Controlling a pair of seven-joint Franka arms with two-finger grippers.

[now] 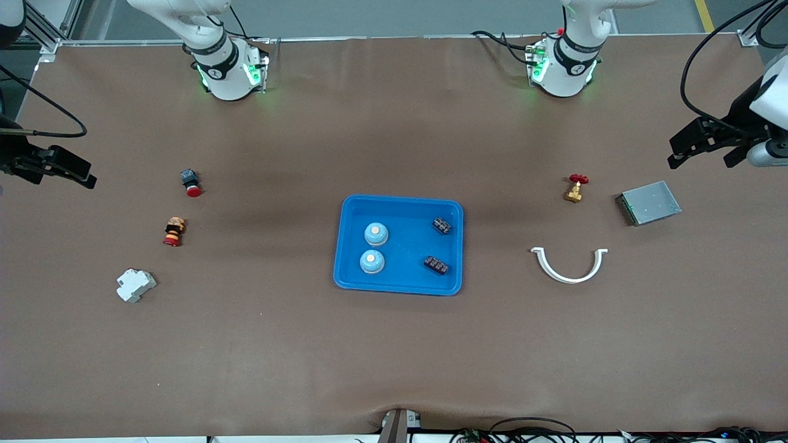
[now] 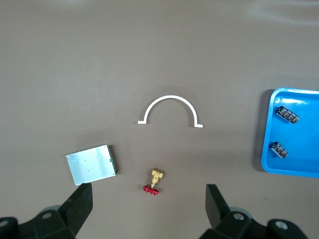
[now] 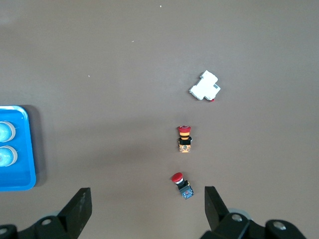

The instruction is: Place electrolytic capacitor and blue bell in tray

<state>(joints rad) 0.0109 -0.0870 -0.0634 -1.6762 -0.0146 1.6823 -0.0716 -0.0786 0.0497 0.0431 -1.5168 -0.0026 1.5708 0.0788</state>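
The bright blue tray (image 1: 406, 246) lies at the middle of the table. In it are two blue bells (image 1: 376, 234) (image 1: 372, 261) and two black electrolytic capacitor blocks (image 1: 441, 225) (image 1: 436, 265). The capacitors (image 2: 288, 114) (image 2: 279, 150) and the tray's rim (image 2: 266, 149) also show in the left wrist view. The bells (image 3: 4, 132) (image 3: 5, 156) show in the right wrist view. My left gripper (image 1: 702, 157) (image 2: 149, 209) is open and empty, up over the left arm's end of the table. My right gripper (image 1: 61, 171) (image 3: 147, 209) is open and empty, up over the right arm's end.
At the left arm's end lie a brass valve with a red handle (image 1: 575, 187), a grey metal box (image 1: 649, 202) and a white half-ring clamp (image 1: 569, 266). At the right arm's end lie a red-capped push button (image 1: 190, 182), a second button (image 1: 173, 231) and a white breaker (image 1: 135, 285).
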